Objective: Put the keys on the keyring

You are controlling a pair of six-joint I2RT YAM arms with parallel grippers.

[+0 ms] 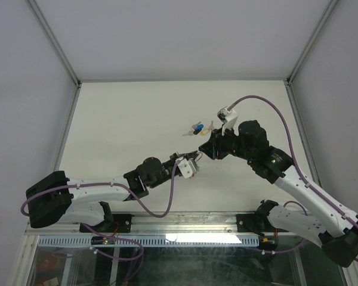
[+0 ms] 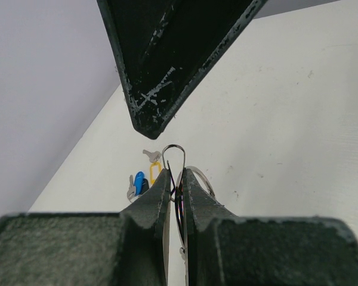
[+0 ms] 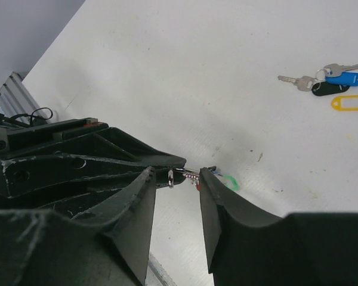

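The keyring [image 2: 173, 145], a thin silver wire ring, is pinched edge-on in my left gripper [image 2: 175, 174], which is shut on it and held above the table. Its loop sticks out past the fingertips. In the right wrist view the ring [image 3: 170, 177] shows with a green tag [image 3: 229, 182] and a bit of red hanging by it. My right gripper [image 3: 176, 174] is open, its jaws on either side of the ring and the left fingertip. The keys [image 3: 345, 78], with blue, yellow and dark heads, lie together on the table beyond both grippers [image 1: 197, 127], also in the left wrist view [image 2: 139, 180].
The white table [image 1: 125, 119] is walled by grey panels with metal frame posts at the left [image 1: 53, 42] and right [image 1: 313, 42]. The two grippers meet tip to tip near the table's middle, left [image 1: 194, 158] and right [image 1: 205, 149].
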